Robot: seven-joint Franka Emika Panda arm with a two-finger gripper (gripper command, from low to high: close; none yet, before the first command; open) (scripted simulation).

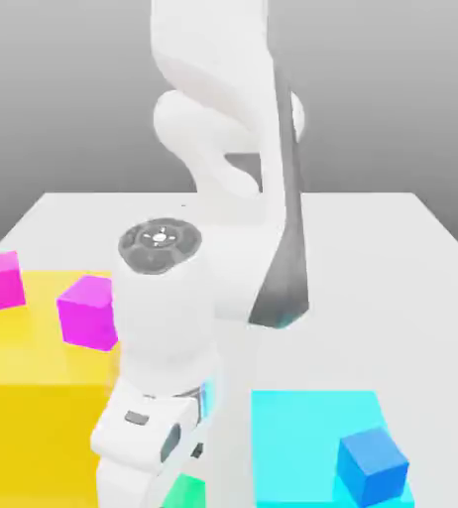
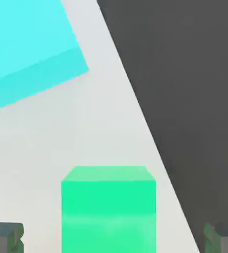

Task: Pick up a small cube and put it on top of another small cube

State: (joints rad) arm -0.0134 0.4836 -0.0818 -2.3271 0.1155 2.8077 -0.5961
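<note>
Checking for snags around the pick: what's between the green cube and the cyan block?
Bare light tabletop between green cube and cyan block; seen in the hand view.

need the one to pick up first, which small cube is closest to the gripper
The mint-green cube, between the open gripper's fingertips in the hand view. Its green sets it apart from the pink, magenta and blue small cubes.

Arm (image 1: 213, 263): glossy white rounded links, dark grey side panel, round grey cap with bolt-like spots.
</note>
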